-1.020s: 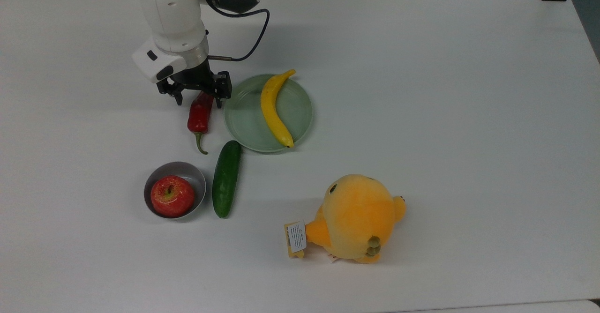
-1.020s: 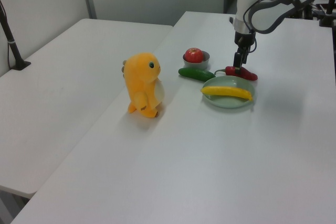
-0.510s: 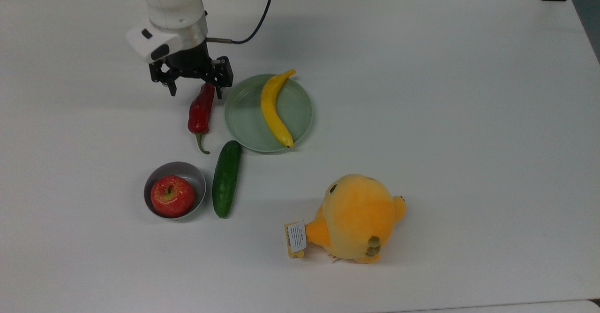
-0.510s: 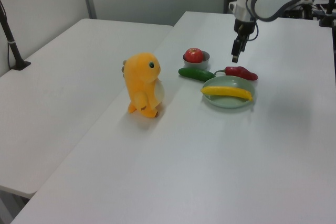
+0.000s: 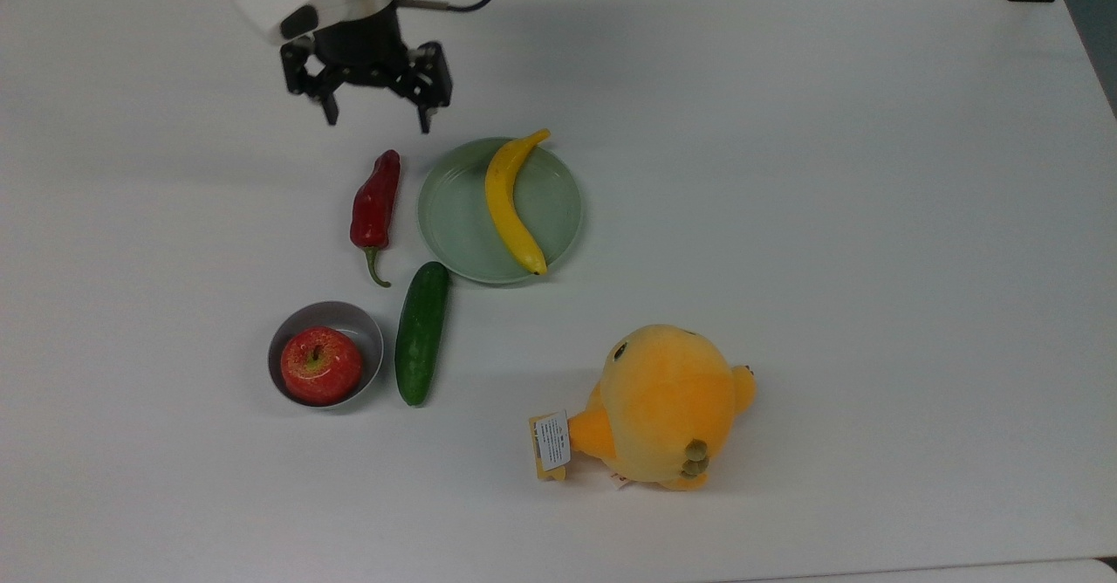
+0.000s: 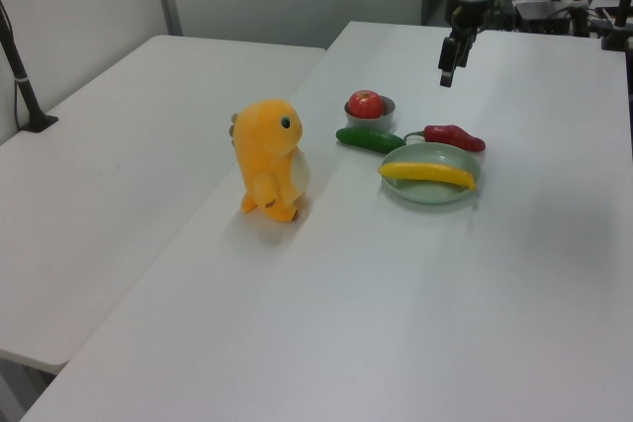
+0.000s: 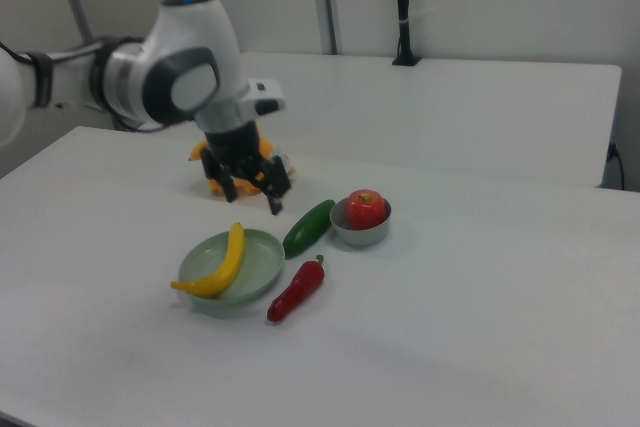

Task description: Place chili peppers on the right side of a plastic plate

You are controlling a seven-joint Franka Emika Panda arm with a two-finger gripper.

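White tabletop (image 5: 785, 129) under everything, second white table beyond in the left view and the right view, grey partition walls behind.

Franka gripper (image 5: 377, 118) up off the surface, fingers spread wide, nothing between them; seen above the chili pepper's blunt end in the top view, apart from it. Same gripper (image 6: 447, 68) hanging clear above the fruit in the left view, and (image 7: 252, 196) raised above the plate's far edge in the right view.

Dark-red chili pepper (image 5: 374, 202) flat on the table, just beside the pale mint-green plate (image 5: 454, 216), on the top view's left of it, not touching the rim so far as can be told. Thin green stem curled toward the cucumber. In the right view, chili pepper (image 7: 296, 291) on the right view's right of the plate (image 7: 255, 272); in the left view, chili pepper (image 6: 455, 137) behind the plate (image 6: 427, 190).

Yellow banana (image 5: 510, 203) lying across the plate, tip sticking out past the rim. Dark-green cucumber (image 5: 421, 332) on the table near the plate's lower edge in the top view, between plate and grey bowl (image 5: 358, 321). Red apple (image 5: 320, 365) sitting in that bowl. Orange plush toy (image 5: 663, 404) with a paper tag, well apart from the rest, toward the top view's lower right.
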